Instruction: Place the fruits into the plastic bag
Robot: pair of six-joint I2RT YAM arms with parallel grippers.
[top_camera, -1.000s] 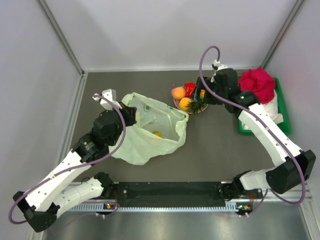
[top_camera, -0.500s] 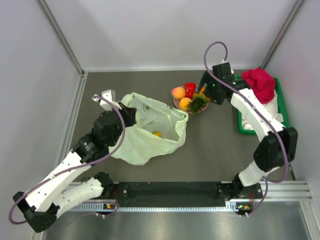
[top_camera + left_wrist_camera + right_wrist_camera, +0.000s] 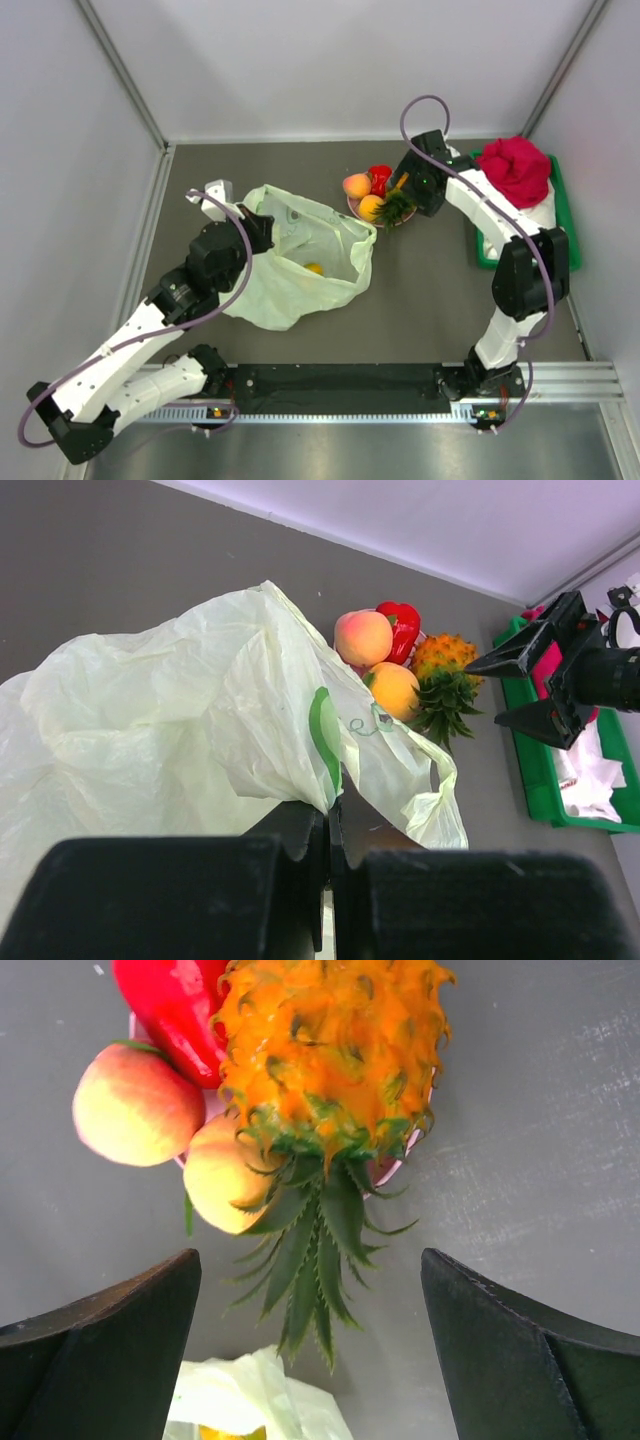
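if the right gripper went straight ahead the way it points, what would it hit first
Most likely the pineapple: it lies centred ahead of the open right gripper, green crown nearest, so its leaves would probably touch first, though depth is unclear.

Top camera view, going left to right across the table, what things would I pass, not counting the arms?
The plastic bag → peach-coloured fruit → pineapple → green tray.
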